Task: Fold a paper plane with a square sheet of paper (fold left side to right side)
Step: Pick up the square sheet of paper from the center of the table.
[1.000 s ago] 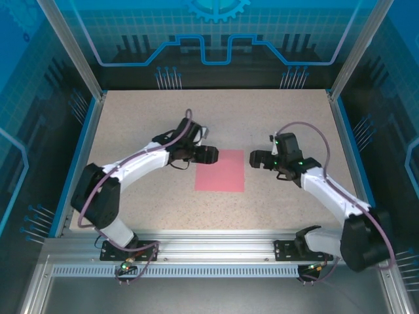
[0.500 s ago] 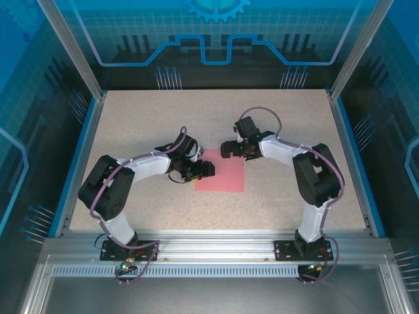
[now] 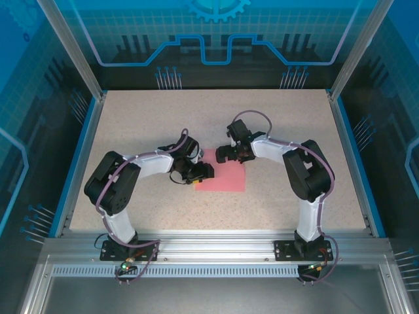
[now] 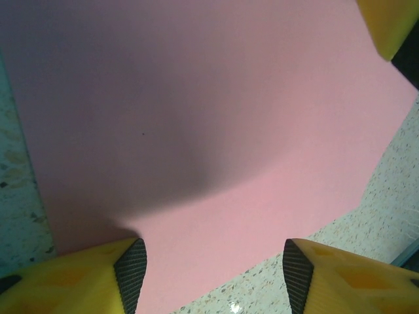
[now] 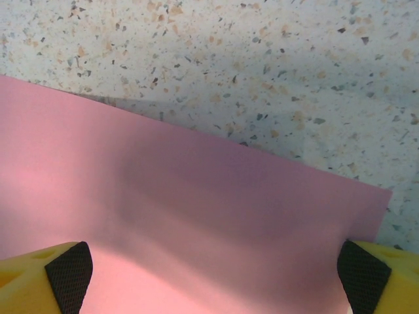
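Nearest the arm bases, the left gripper [image 4: 213,278] stands at the left edge of the sheet of paper [image 3: 226,178], toward the sheet's near corner. Its fingers [image 4: 124,278] are spread, the paper's edge runs between them, and nothing is pinched. The sheet lies on the middle of the table [image 3: 281,118], pink-red, matte and unmarked, with a near-square outline and crisp corners. A soft shadow across it in the left wrist view may mean a slight bulge, though whether the edge is off the surface cannot be told. At the sheet's far right corner the right gripper [image 5: 213,271] hovers with its fingers wide apart, straddling the paper just inside its far edge and gripping nothing. The fingers are yellow wedges faced with black cross-hatched pads [image 5: 69,278]. Around and beyond the sheet the table is pale, hard and speckled like terrazzo. To do the fold well, each gripper should probably nip only a shallow margin at its own left corner. Both should then rise together so the thin sheet does not buckle, and lay left edge onto right edge, corners matched, before any crease is pressed.
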Available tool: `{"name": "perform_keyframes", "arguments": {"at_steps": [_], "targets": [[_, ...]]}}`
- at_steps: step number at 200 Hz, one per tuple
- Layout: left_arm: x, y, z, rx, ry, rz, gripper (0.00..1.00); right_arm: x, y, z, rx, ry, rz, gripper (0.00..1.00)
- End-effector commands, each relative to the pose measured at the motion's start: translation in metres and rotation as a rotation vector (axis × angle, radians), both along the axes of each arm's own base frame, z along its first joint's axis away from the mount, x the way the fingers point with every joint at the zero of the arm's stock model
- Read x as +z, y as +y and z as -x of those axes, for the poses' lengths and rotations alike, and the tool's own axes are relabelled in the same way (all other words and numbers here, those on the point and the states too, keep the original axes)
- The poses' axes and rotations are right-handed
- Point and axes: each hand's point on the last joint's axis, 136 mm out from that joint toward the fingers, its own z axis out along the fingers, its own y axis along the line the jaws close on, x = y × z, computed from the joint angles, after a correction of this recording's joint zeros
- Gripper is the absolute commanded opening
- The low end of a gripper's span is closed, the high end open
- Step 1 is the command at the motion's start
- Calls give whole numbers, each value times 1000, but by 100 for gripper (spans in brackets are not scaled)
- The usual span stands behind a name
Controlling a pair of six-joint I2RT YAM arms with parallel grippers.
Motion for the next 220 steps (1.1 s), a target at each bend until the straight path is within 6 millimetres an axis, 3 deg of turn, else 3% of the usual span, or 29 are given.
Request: {"name": "perform_keyframes", "arguments": {"at_steps": [1,41,91,143,170,220], "targets": [[-12,5,6,8,50,-42,61,-10,9,37,53,109,-10,99],[-7,2,2,12,28,-29,62,4,13,50,88,109,-29,90],[12,-6,-8,10,-38,35,62,15,21,56,127,110,-68,64],[52,8,-22,21,-180,81,68,41,32,54,169,67,-165,39],[85,26,-34,52,-296,143,72,73,36,52,199,1,-295,35],[173,47,-45,45,-605,357,84,167,19,62,328,-183,-529,34]]}}
